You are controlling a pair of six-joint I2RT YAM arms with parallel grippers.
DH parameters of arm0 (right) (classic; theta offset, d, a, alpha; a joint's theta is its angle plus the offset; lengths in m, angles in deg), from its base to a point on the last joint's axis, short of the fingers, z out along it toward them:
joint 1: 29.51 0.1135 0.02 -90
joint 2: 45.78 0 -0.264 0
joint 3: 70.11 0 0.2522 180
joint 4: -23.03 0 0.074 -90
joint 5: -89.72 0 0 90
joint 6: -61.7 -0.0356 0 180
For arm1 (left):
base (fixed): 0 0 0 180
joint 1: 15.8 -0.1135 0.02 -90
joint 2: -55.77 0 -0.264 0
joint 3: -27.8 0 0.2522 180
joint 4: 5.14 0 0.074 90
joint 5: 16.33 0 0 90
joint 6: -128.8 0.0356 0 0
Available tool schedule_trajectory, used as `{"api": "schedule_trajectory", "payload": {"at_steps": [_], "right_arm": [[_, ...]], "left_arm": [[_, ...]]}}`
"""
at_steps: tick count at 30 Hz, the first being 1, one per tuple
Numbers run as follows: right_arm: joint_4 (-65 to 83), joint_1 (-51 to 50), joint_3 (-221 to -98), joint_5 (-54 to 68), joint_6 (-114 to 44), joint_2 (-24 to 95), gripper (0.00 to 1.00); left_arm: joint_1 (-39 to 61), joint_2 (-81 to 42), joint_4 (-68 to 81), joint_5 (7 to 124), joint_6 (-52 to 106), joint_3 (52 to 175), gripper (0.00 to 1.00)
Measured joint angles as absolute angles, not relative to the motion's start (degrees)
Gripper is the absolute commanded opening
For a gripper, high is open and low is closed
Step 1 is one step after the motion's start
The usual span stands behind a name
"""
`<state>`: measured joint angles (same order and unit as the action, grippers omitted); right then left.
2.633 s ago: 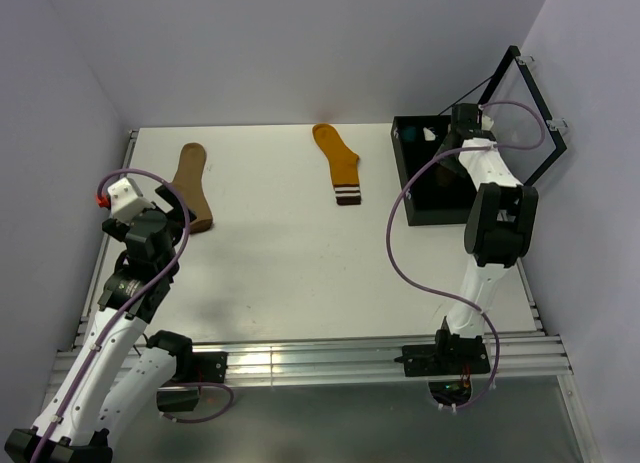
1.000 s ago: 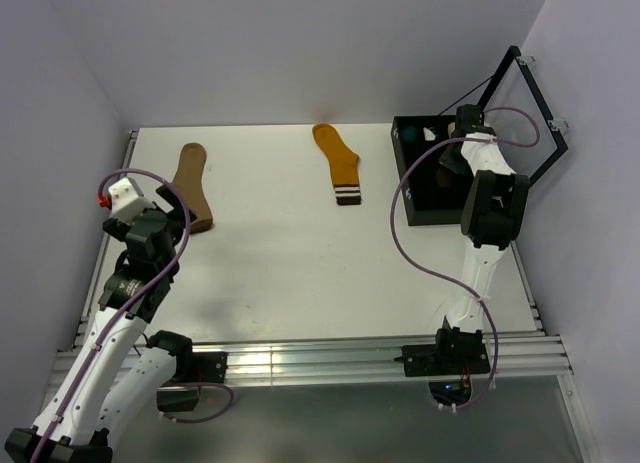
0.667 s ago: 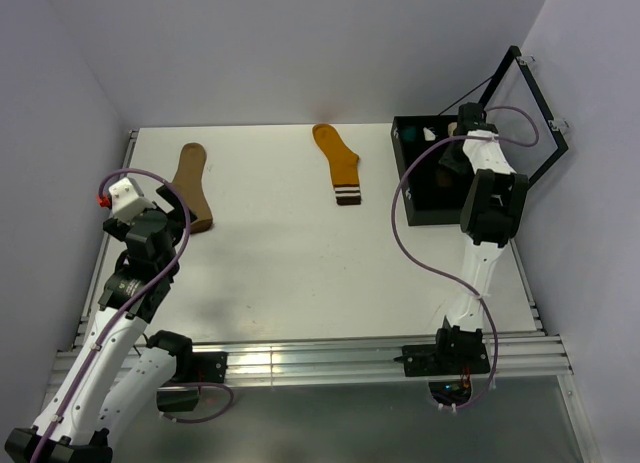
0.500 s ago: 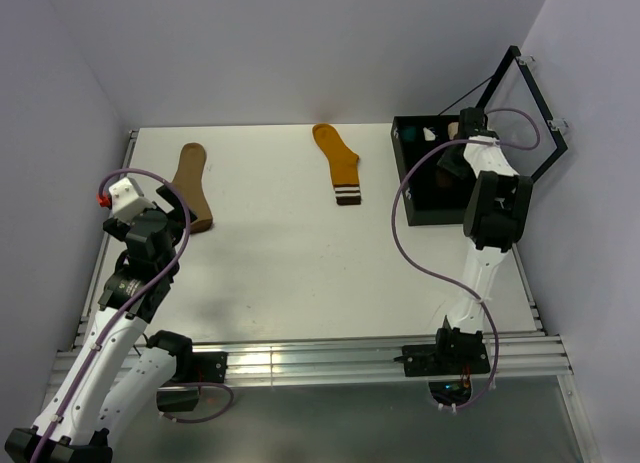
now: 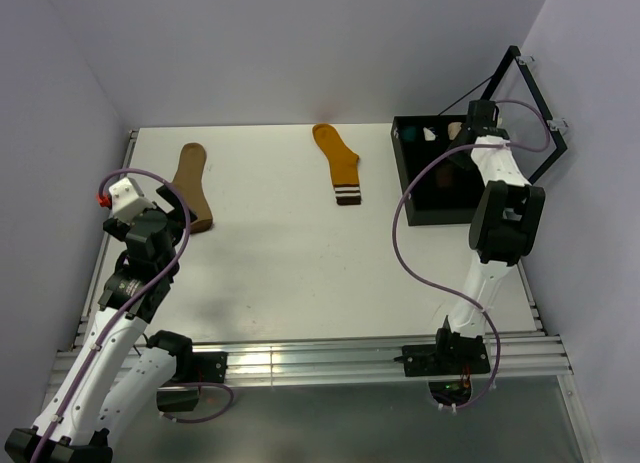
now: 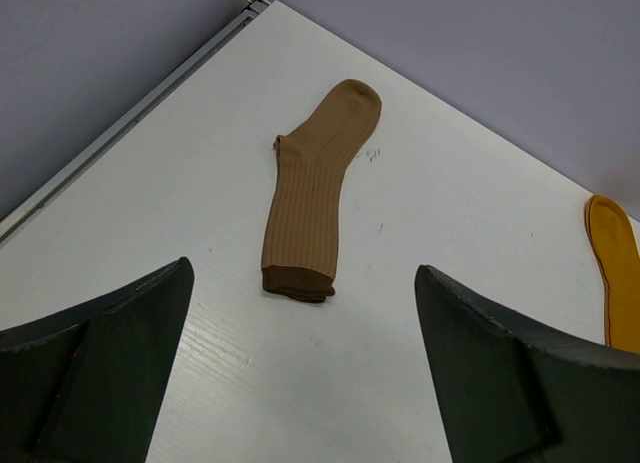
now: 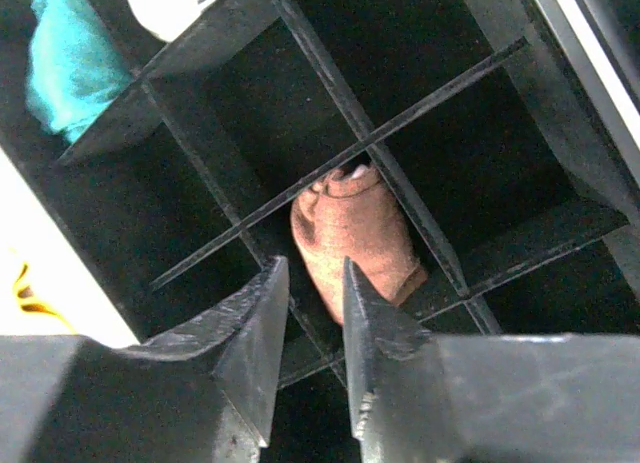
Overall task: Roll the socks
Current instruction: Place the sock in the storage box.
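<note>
A rolled tan sock (image 7: pixel 355 233) lies in one cell of the black divided box (image 7: pixel 200 143). My right gripper (image 7: pixel 314 265) hovers just above it, jaws a little apart with nothing between them. In the top view that gripper (image 5: pixel 458 153) hangs over the box (image 5: pixel 400 188). A flat tan sock (image 5: pixel 192 183) with a dark brown cuff lies at the far left, seen in the left wrist view (image 6: pixel 312 203) ahead of my open, empty left gripper (image 6: pixel 302 273). A mustard-orange sock (image 5: pixel 338 163) with a striped cuff lies flat at the far middle (image 6: pixel 615 268).
Teal (image 7: pixel 70 58) and white (image 7: pixel 180 8) bundles fill the box's far cells. A black wire frame (image 5: pixel 530 83) leans against the right wall behind the box. Walls close the table at the left, back and right. An aluminium rail (image 5: pixel 300 358) runs along the near edge.
My right gripper has gone from half open to a quarter open and stayed nearly in place. The rolled sock stays in its cell. The left arm has not moved.
</note>
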<state>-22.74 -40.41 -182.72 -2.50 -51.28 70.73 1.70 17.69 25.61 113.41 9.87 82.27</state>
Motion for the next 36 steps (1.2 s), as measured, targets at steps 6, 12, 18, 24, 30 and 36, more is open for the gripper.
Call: {"api": "schedule_trajectory", "payload": {"at_steps": [6, 12, 18, 24, 30, 36], "right_arm": [[-21.03, -40.43, -180.36, -3.22, -51.5, 71.38, 0.21], [-20.64, -40.43, -180.95, -4.54, -51.48, 75.23, 0.12], [-22.02, -40.43, -183.6, -5.19, -51.45, 78.03, 0.11], [-24.64, -40.43, -186.68, -5.15, -51.34, 79.82, 0.17], [-23.31, -40.38, -183.09, -4.64, -50.49, 75.97, 0.38], [-21.27, -38.11, -179.38, -5.06, -48.63, 65.42, 0.55]], "left_arm": [[1.7, 17.71, 25.61, 113.41, 9.87, 82.27, 0.98], [1.7, 17.71, 25.61, 113.41, 9.87, 82.27, 0.98], [1.7, 17.73, 25.61, 113.39, 9.87, 82.27, 0.98], [1.7, 17.79, 25.64, 113.35, 9.89, 82.05, 0.98], [1.7, 17.95, 25.61, 112.93, 9.89, 82.05, 0.99], [1.7, 18.91, 25.66, 112.76, 9.85, 82.05, 0.99]]}}
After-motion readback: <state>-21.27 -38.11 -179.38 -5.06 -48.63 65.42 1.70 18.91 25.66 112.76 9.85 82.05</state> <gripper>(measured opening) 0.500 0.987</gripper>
